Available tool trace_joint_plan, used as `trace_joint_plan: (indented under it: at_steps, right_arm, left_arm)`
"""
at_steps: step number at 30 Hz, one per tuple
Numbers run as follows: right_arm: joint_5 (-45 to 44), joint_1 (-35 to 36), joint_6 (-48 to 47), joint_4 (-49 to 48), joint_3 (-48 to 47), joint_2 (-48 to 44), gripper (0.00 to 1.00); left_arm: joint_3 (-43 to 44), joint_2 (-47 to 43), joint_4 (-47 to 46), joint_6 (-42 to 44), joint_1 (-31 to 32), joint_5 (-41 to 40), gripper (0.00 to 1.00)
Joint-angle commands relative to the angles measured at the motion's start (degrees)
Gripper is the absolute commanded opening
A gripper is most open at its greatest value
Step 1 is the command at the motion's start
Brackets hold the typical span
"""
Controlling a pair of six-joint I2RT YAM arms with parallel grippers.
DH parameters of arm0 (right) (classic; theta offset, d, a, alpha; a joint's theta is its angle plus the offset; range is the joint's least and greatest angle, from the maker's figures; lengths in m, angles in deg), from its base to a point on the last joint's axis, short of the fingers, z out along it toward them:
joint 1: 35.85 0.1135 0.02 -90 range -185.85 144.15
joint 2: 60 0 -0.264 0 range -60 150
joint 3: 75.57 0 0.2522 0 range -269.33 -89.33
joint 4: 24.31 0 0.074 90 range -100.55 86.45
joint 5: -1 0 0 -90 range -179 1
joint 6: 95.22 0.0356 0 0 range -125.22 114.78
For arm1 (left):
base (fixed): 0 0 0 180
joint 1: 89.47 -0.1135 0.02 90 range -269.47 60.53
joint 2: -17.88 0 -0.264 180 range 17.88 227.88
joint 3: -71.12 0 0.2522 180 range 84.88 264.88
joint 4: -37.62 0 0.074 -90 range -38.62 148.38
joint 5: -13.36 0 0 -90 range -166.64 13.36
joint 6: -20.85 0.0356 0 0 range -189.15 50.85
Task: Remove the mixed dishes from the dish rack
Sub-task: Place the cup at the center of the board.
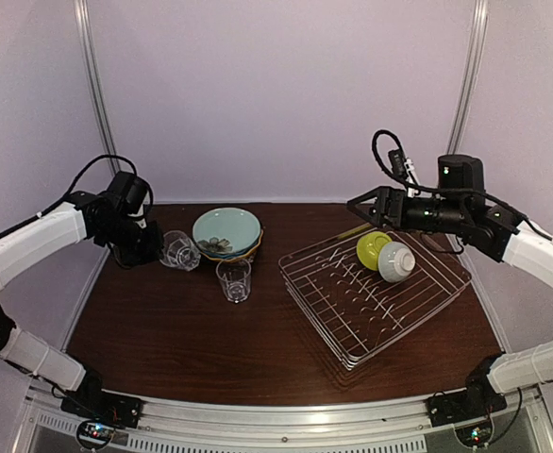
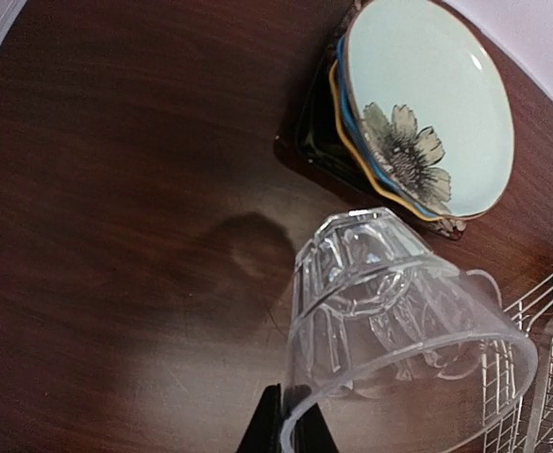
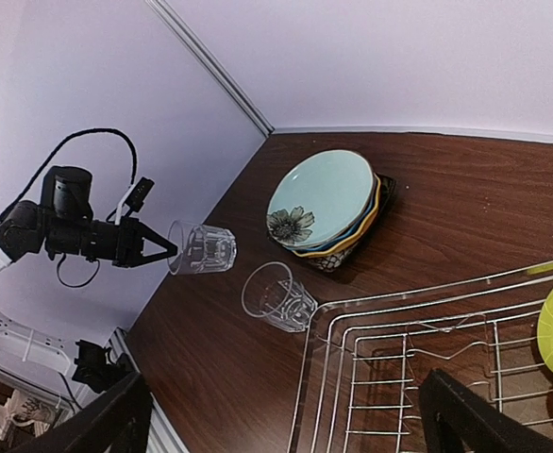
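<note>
Left fingers (image 2: 260,429) pinch glass (image 2: 399,349) rim, plates (image 2: 427,104) just beside

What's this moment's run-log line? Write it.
left gripper: shut on clear faceted glass, tilted | right gripper: open above silver wire rack | racked: yellow-green bowl, white bowl

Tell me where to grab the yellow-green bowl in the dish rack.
Probably pinch its upper rim, coming down from above. The yellow-green bowl stands tilted on edge in the dish rack with its rim uppermost, and the white bowl sits close on its right side.
</note>
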Motion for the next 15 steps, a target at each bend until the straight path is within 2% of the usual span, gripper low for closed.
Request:
trace_joint_plan:
  at_steps: [1, 8, 15]
  right_arm:
    - [-4.56, -0.72, -3.2, 4.6, -1.04, -1.34, 1.0]
    - [-5.79, -1.76, -3.96, 5.13, 0.41, -2.0, 1.0]
    - [-5.99, -2.72, -4.49, 5.58, 0.81, -1.98, 1.0]
  left_arm:
    - [-1.66, 1.45, 1.0, -5.22, -0.4, 1.1, 0.0]
    - [-1.35, 7.73, 1.21, -6.89, -0.4, 1.15, 0.02]
    - [-0.93, 13.17, -1.08, -6.84, -0.31, 6.32, 0.0]
